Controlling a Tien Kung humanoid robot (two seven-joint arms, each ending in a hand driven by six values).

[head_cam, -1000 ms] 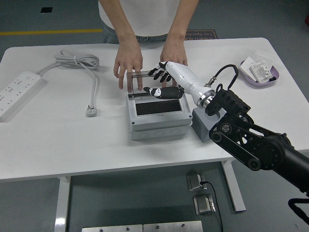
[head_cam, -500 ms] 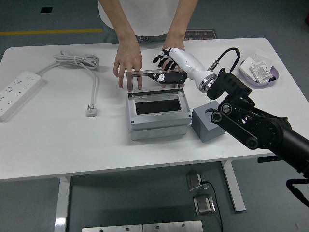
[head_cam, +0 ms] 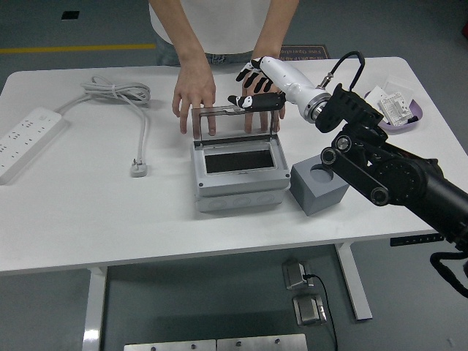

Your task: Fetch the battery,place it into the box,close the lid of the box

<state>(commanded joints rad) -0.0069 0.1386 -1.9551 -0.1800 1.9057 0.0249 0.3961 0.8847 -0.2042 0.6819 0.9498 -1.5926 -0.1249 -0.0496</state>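
Hardly any readable print anywhere. We see the right hand, fingers spread, thumb on the box lid, which stands upright. Battery location: cannot tell.

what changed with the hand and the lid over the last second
The right hand moved up and away toward the far side, while the clear lid stayed upright at the box back edge. The person's hands, power strip and grey block stayed put.
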